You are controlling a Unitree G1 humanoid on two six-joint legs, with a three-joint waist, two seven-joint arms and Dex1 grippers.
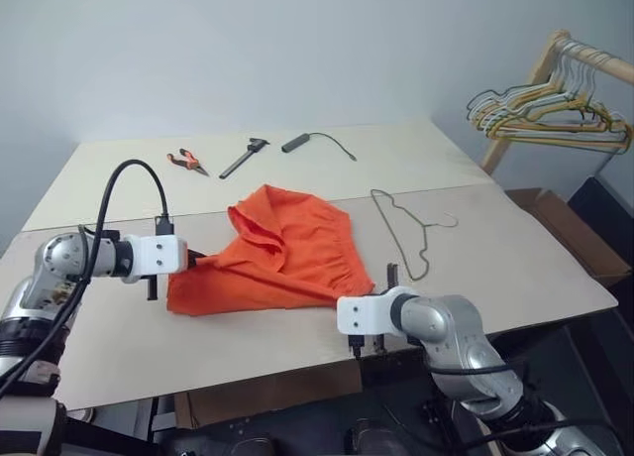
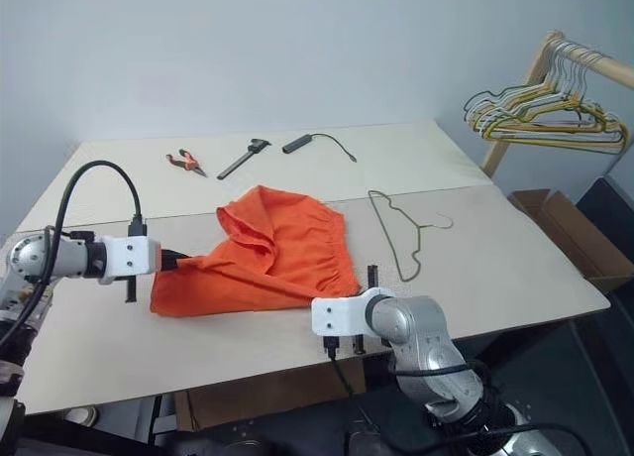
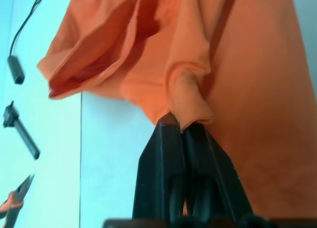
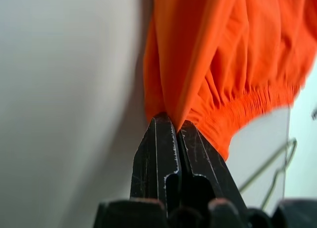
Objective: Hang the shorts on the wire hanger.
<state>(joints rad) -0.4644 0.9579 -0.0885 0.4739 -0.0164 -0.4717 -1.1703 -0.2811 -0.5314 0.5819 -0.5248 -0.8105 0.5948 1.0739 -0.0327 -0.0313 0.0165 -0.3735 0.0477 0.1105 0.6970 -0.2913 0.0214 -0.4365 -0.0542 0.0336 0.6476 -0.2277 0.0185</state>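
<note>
- The shorts [image 1: 277, 258] lie on the table [image 1: 515, 268], in the middle, a bit crumpled, with one edge lifted.
- The left gripper [image 3: 184, 130] has its two black fingers squeezed tight on a little fold of the orange cloth at the left corner.
- The right gripper [image 4: 177, 125] is squeezed tight too. It pinches the cloth at the near right corner, right by the stretchy waistband.
- So both grippers hold the shorts, one on each side, and the cloth is pulled a bit between them.
- The wire hanger [image 1: 406, 233] lies flat on the table just to the right of the shorts. Its hook points away to the right. It does not look like it touches the shorts.
- I think the step now is getting a good hold on the shorts and spreading them out. No part of the shorts is on the hanger yet.
- The next move likely needs the shorts laid down flat on the table. Both grips must stay tight so the cloth does not slip out.
- The hanger is thin and loose, so it may slide when the cloth pushes on it.
- The pliers [image 1: 186, 162] and the other tools at the far side are well away.
</note>
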